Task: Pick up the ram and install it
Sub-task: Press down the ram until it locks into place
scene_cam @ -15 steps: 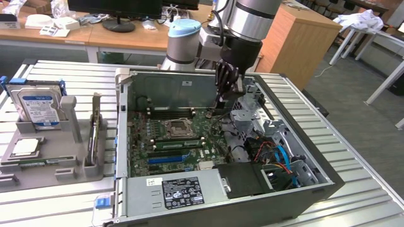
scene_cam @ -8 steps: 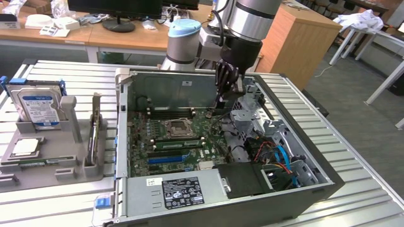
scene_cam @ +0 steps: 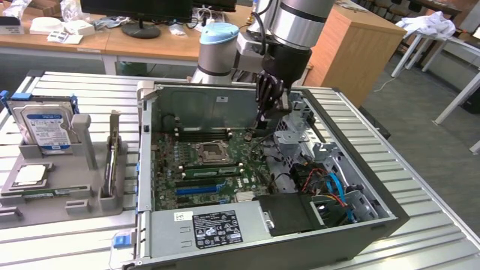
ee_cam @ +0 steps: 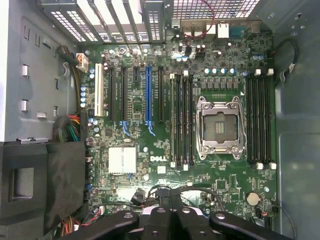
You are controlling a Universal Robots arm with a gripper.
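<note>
Where it sits slotted, the ram (scene_cam: 212,167) looks long, thin, green.

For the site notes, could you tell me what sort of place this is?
Probably a robotics lab or office workshop: an opened computer case on a slatted metal table, wooden desks behind.

The scene is seen by the exterior view from high up and a little way off, angled down across the bench (scene_cam: 67,236) at the opened computer case (scene_cam: 375,225), with the arm (scene_cam: 289,34) behind it. The motherboard (ee_cam: 165,165) is faced squarely and from close range by the wrist view, with the tool (ee_cam: 170,220) at the frame edge. The motherboard (scene_cam: 202,169) and the CPU socket (scene_cam: 210,152) (ee_cam: 218,127) are shared by the 2 views.
</note>
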